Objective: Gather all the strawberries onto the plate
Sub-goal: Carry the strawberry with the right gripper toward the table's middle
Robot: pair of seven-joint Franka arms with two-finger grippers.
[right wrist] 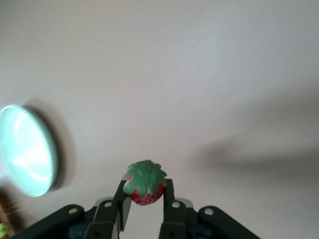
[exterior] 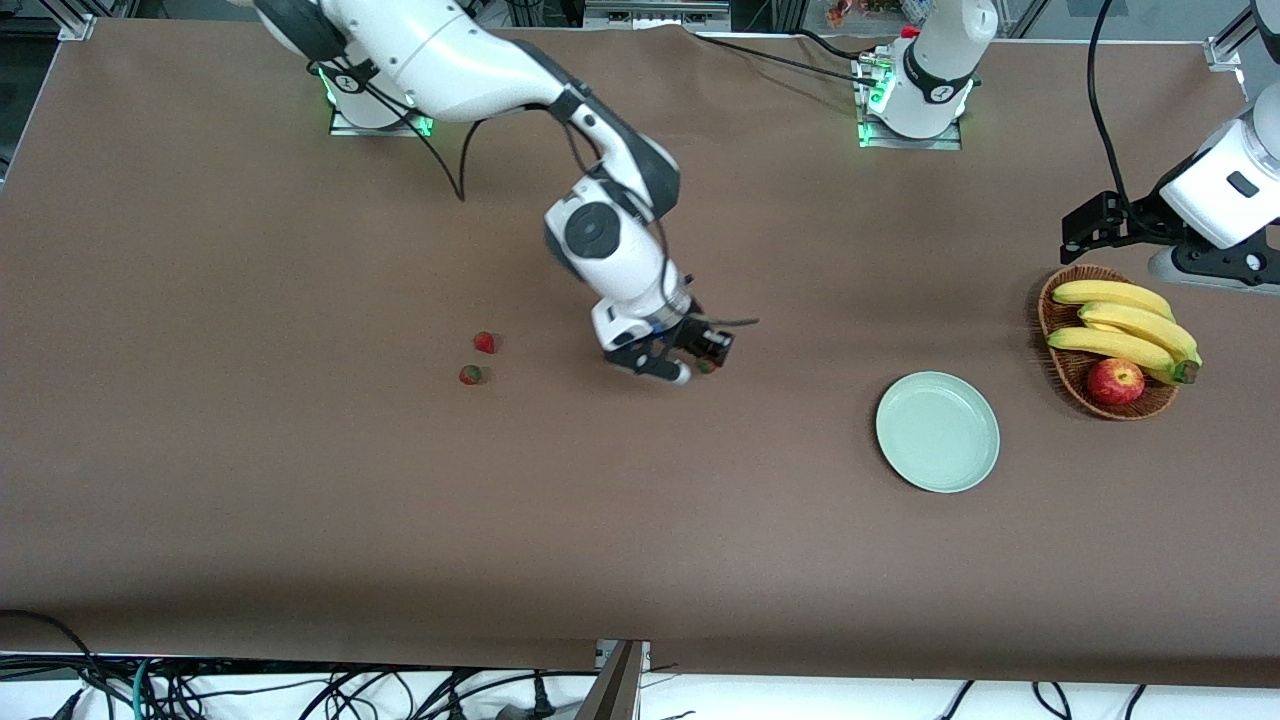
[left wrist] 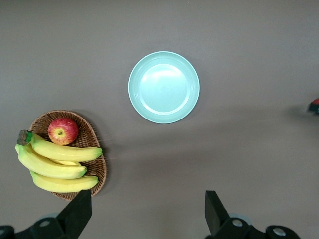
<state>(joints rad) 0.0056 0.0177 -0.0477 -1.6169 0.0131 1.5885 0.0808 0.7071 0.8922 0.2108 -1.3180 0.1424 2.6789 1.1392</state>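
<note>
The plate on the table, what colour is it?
The plate is plain pale mint green, glossy, no pattern. It shows best in the left wrist view.

A brown cloth-covered tabletop [exterior: 300,520] carries everything. Two strawberries [exterior: 484,343] lie directly on it toward the right arm's end, close together, one slightly nearer the front camera [exterior: 470,375] than the other. A pale mint-green plate [exterior: 938,432] sits flat on the tabletop toward the left arm's end, with nothing on it. Beside the plate, closer still to the left arm's end and a little farther from the front camera, rests a brown wicker basket [exterior: 1060,375] holding bananas [exterior: 1125,325] and a red apple [exterior: 1115,381].
</note>
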